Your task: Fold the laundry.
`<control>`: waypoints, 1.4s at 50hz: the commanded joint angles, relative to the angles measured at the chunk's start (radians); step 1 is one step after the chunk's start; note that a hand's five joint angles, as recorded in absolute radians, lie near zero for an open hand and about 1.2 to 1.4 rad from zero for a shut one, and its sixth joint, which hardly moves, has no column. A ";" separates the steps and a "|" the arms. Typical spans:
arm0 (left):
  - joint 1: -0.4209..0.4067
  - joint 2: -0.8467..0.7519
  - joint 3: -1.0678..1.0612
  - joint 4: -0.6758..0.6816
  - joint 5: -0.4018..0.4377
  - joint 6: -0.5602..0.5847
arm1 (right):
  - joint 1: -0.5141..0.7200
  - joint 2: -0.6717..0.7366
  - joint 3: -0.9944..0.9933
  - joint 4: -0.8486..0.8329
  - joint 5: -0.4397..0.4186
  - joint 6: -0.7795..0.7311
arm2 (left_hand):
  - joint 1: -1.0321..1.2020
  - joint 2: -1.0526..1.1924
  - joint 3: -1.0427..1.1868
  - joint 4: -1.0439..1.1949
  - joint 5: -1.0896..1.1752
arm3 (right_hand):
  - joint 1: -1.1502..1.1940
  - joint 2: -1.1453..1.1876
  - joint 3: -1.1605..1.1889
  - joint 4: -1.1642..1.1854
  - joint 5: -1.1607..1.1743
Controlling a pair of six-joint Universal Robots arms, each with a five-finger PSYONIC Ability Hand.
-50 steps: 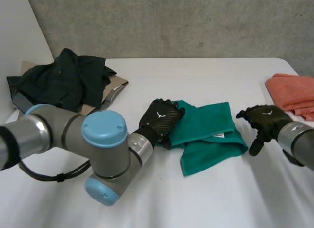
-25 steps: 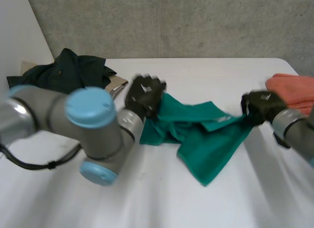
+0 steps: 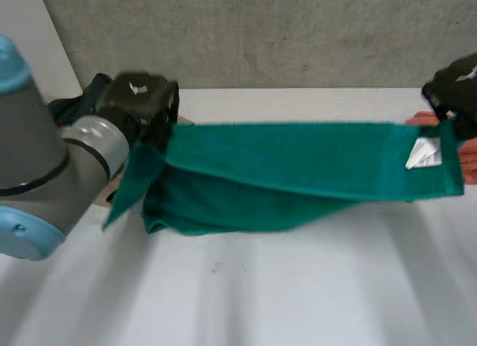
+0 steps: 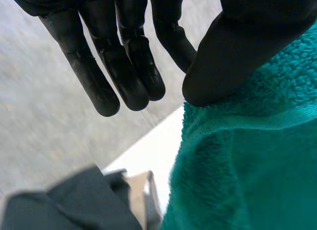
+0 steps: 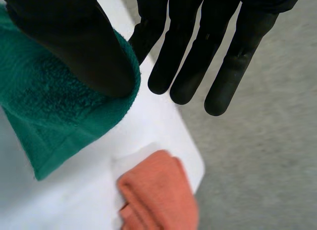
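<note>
White table (image 3: 298, 286), grey concrete wall (image 3: 298, 33) behind it. At far left I see dark clothes (image 3: 74, 105) heaped by the table's edge. My left hand (image 3: 138, 100) is raised just beside them and pinches the towel's (image 3: 298, 163) left top corner under its thumb (the other fingers stand straight). I see the green towel stretched taut between both hands above the table, its lower layer sagging, with a white label (image 3: 423, 153) near its right end. My right hand (image 3: 455, 85) pinches the right top corner the same way. An orange cloth (image 5: 158, 190) lies folded at the table's right edge.
</note>
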 commanded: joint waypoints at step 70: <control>-0.027 -0.236 -0.152 0.294 0.046 0.164 | -0.045 0.108 0.531 -0.440 -0.227 -0.042 | 0.268 0.203 0.209 0.200 0.227 | -0.791 -0.852 -0.859 -0.873 -0.839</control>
